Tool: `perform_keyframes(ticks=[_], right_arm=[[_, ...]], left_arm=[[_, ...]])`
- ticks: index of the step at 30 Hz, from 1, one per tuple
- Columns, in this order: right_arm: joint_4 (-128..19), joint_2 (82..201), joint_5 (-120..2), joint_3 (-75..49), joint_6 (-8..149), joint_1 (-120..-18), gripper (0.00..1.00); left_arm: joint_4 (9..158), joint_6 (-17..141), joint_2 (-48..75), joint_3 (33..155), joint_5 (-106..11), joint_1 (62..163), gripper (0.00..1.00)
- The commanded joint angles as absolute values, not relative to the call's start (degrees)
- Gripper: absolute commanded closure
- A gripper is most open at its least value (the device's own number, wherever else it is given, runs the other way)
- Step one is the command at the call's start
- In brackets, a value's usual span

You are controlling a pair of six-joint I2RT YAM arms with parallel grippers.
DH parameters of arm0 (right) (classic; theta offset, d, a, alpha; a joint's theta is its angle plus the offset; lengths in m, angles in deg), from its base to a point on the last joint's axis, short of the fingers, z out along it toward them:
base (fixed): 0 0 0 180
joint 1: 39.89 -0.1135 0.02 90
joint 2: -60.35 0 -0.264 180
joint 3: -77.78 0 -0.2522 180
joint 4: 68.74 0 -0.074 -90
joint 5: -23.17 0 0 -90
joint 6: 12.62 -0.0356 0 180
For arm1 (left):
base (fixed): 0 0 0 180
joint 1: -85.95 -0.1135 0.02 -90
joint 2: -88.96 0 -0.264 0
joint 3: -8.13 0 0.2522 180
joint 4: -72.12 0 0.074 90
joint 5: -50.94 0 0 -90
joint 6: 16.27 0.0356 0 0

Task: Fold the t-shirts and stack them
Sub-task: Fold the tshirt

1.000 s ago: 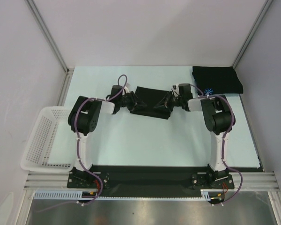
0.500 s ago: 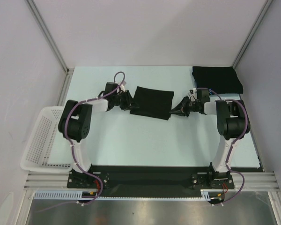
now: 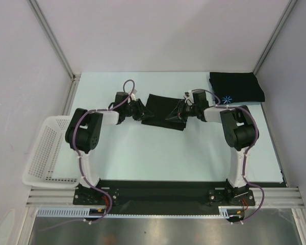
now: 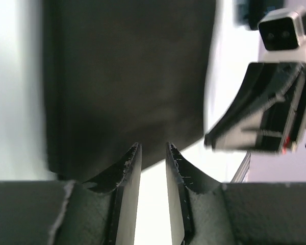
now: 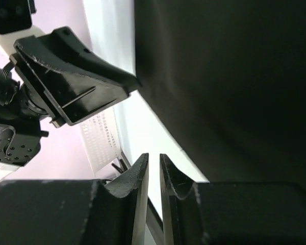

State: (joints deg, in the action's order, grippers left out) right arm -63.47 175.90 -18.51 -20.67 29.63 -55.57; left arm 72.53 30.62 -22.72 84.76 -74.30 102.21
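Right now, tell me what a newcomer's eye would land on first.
A folded black t-shirt lies mid-table, the left tool and right tool at its two ends. A second black t-shirt sits folded in the far right corner, a light-blue starburst logo at its near edge. A white mesh basket sits at the left.

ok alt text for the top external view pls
A folded black t-shirt lies at centre, the left gripper and right gripper reaching in at its two ends. A second black t-shirt lies in the back right corner; a white mesh basket sits at far left.
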Motion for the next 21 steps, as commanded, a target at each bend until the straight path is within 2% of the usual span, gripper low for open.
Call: perform_keyframes(ticks=[1,6,11,18,21], right_arm=[[-69.04,180.75,-18.49,-19.90,25.35,-57.37,0.80],[-69.30,182.34,-17.52,-24.72,28.24,-56.77,0.81],[-68.44,176.46,-17.17,-34.39,31.57,-50.53,0.81],[-50.98,167.06,-16.99,-36.69,43.44,-43.06,0.80],[-42.46,160.91,-21.19,-36.25,47.31,-41.38,0.77]], left_arm=[[64.70,25.92,-27.05,83.41,-76.59,102.48,0.70],[67.59,29.25,-28.20,81.92,-73.79,101.43,0.71],[75.67,36.54,-25.66,80.25,-71.67,99.93,0.71],[85.34,42.36,-15.20,80.51,-69.73,100.10,0.66],[89.39,41.31,-8.88,79.90,-67.28,100.28,0.66]])
